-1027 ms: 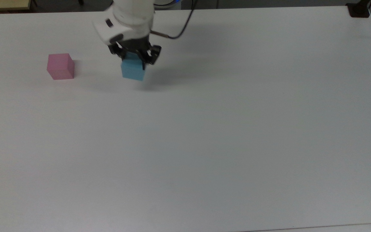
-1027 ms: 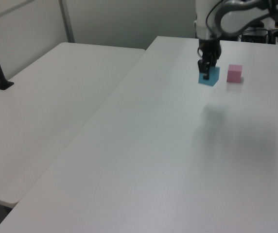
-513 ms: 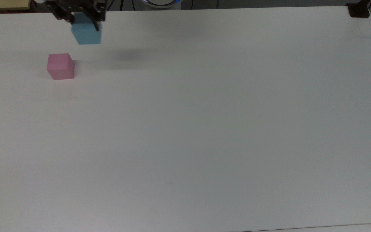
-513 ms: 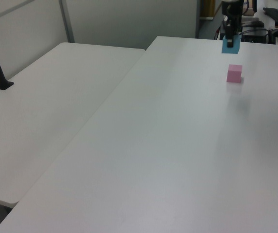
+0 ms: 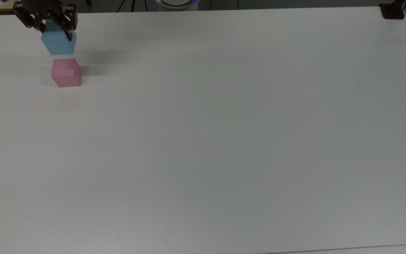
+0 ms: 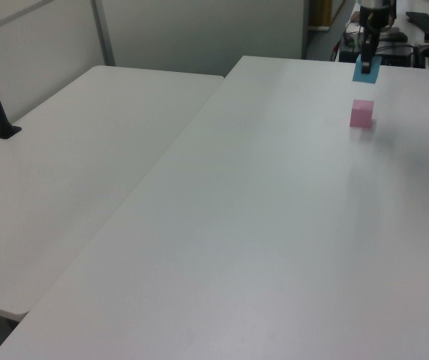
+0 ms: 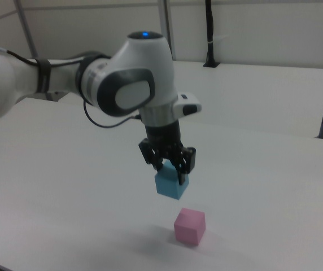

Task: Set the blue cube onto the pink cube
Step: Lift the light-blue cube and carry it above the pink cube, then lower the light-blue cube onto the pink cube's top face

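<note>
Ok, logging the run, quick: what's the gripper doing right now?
Gripper: closed on the blue cube, held in the air above the table, not yet on the pink cube.

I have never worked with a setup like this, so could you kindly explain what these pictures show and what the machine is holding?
This is one robot arm seen by three fixed cameras: the top view looks down on the white table, while the left view and right view look across it from the sides. At the arm's tip is a two-finger end effector, shut on the blue cube, which hangs in the air. The pink cube rests on the table; in the right view the blue cube is above it and toward the right view's left, not touching it.
</note>
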